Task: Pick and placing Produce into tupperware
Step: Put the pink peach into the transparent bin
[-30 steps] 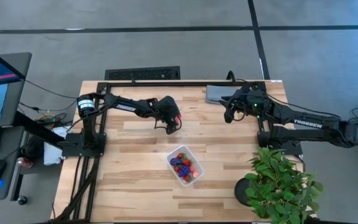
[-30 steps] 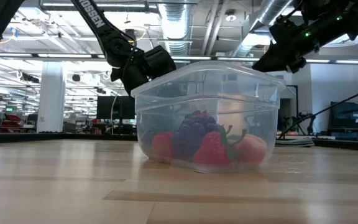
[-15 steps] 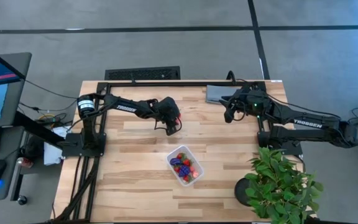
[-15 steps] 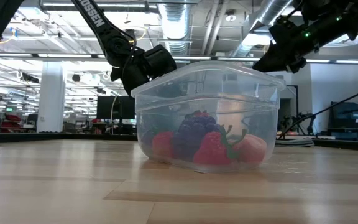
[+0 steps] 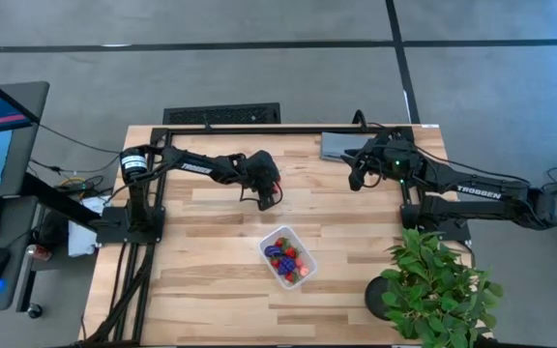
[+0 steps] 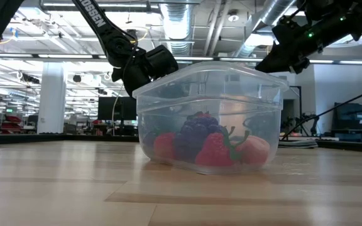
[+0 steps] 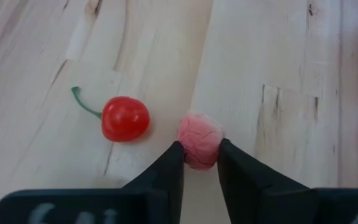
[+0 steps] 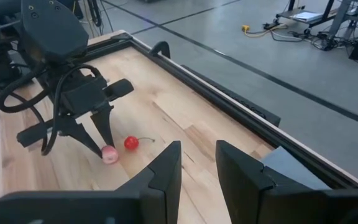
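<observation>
The left gripper (image 7: 199,163) is clamped on a small pink raspberry-like piece (image 7: 200,140) that sits on the wooden table (image 5: 211,251), its two dark fingers (image 7: 166,171) pressing the piece from either side near its lower half; the right wrist view shows the same grip from across the table, fingertips down at the board with the pink piece (image 8: 109,154) between them. The step in hand appears to be the lift, and it will go best as a straight rise off the board before any sideways travel, since the piece is small and round and a shallow pinch could let it squirt out. A red cherry (image 7: 125,118) with a green stem lies just beside the pink piece, apart from it, and a sideways drag would likely knock it; it waits for a later pick. The clear tupperware (image 5: 288,255) stands nearer the front of the table, well apart from the left gripper (image 5: 269,196), already holding strawberries and a dark purple berry (image 6: 197,133); its rim must be cleared from above. The right gripper (image 5: 356,180) hovers near the far right edge, fingers partly open and empty, beside a folded grey cloth (image 5: 337,145); the potted plant (image 5: 435,285) stands at the right front corner, out of the path.
</observation>
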Available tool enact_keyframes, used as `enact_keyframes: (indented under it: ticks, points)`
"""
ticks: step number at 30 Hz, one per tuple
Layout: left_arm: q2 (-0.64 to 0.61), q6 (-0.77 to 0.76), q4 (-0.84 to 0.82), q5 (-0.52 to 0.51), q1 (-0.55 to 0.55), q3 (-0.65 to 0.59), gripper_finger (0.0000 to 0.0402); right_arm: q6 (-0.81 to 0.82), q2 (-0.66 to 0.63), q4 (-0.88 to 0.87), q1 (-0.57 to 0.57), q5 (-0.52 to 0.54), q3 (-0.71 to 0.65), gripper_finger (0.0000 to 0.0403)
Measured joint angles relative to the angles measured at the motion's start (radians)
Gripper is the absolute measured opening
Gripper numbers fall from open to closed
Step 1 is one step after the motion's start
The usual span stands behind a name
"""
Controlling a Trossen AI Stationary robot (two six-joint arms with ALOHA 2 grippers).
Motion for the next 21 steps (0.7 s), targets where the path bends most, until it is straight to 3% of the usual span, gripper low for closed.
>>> enact_keyframes:
  ticks: [11, 21]
  points:
    - [-0.015, 0.013, -0.057, 0.062, 0.0, 0.001, 0.0071, 0.026, 0.0, -0.042, 0.002, 0.0, 0.0, 0.0122]
    - [-0.15, 0.117, -0.136, 0.085, 0.0, 0.0, 0.0071, 0.026, 0.0, -0.044, 0.002, 0.0, 0.0, 0.0122]
